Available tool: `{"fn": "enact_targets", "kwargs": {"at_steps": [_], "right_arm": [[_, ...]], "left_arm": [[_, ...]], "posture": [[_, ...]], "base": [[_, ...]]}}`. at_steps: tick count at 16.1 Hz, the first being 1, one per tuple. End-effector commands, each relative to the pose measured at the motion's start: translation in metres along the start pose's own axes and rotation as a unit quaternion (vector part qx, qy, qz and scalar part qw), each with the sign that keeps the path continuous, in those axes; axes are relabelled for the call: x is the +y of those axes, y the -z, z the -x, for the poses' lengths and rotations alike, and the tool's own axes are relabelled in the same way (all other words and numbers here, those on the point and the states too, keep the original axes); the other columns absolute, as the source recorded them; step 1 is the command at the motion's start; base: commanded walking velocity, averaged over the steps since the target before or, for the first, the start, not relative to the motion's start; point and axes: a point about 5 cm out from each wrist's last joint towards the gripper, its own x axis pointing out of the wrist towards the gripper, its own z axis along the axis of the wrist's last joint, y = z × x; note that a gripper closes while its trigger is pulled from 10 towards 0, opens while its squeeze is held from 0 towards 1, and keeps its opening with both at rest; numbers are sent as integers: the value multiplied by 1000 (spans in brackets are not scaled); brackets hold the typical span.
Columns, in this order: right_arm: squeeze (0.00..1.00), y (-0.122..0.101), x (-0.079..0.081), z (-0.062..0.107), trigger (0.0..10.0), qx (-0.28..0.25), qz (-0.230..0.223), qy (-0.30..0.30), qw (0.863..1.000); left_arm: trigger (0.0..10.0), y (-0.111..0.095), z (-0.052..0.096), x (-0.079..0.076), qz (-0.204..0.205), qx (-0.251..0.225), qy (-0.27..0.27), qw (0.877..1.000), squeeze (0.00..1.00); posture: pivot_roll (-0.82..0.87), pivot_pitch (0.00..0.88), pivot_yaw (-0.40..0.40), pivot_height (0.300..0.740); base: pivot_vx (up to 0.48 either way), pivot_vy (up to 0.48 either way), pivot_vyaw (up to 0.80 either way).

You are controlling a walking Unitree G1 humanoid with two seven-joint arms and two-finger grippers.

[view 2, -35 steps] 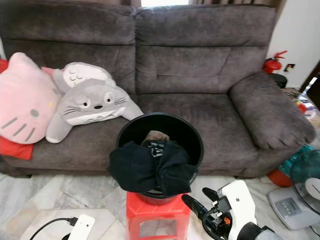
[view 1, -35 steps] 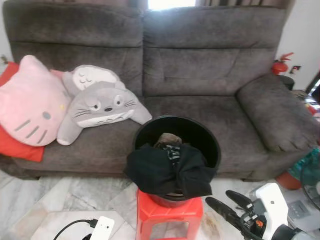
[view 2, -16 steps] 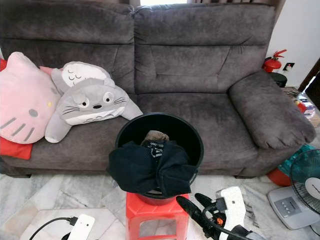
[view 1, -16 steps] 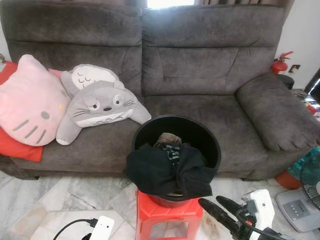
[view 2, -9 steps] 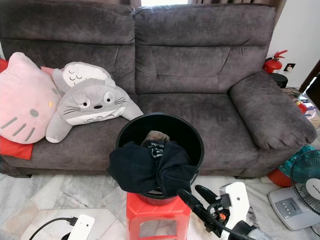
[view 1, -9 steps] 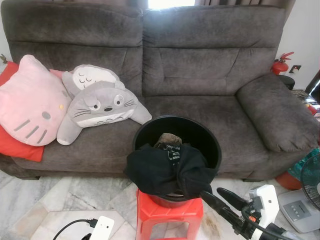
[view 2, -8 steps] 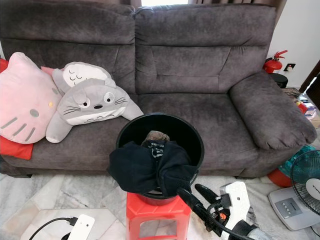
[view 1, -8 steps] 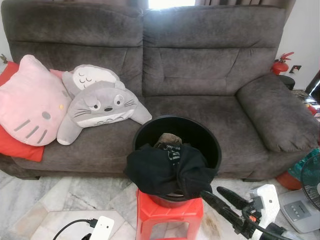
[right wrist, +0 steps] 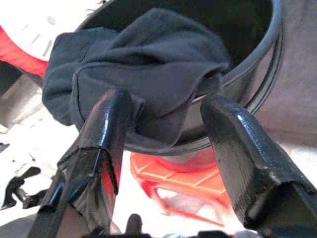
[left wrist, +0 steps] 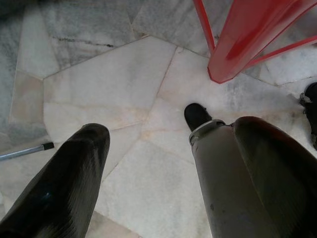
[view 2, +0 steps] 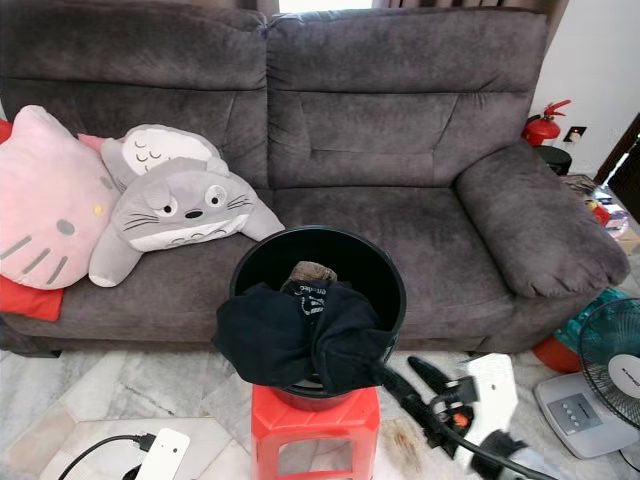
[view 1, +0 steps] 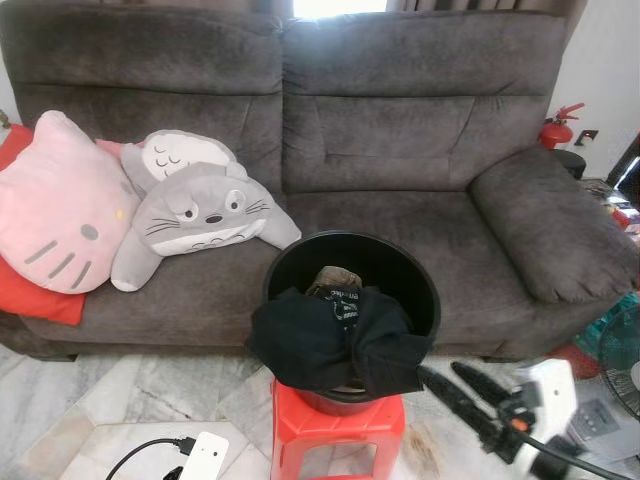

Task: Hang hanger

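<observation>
Grey fabric sofa [view 1: 400, 150] on a pale marble floor [view 1: 150, 400], bearing a pink cat cushion [view 1: 60, 205] and a grey plush toy [view 1: 195, 215]. A black bucket [view 1: 405, 275] stands on a red stool [view 1: 335, 425]; a black garment [view 1: 330, 340] drapes over its rim, its white print too small to read. The right gripper [view 2: 415, 385] is spread wide, fingertips at the garment. The left gripper [left wrist: 148, 163] hangs parted above the floor. A fire extinguisher [view 1: 558, 128] and a fan [view 2: 610, 365] stand nearby.

White print on the garment [view 1: 345, 300] is unreadable.

Right hand [view 1: 447, 384] raised forward, fingers spread; left hand [left wrist: 148, 163] hanging, fingers apart.
</observation>
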Motion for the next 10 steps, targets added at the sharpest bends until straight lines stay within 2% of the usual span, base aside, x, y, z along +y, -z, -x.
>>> {"fn": "enact_targets", "kwargs": {"at_steps": [1, 10], "right_arm": [[0, 4, -3, -5, 10000, 1, -9, 6, 1000], [0, 18, 0, -17, 10000, -1, -56, -33, 998]], "left_arm": [[10000, 5, 1, 0, 0, 13, -2, 1000, 0], [10000, 5, 1, 0, 1, 13, -6, 1000, 0]], "posture": [[-218, 11, -22, 740], [-206, 15, -20, 740]], "base": [[0, 0, 0], [0, 0, 0]]}}
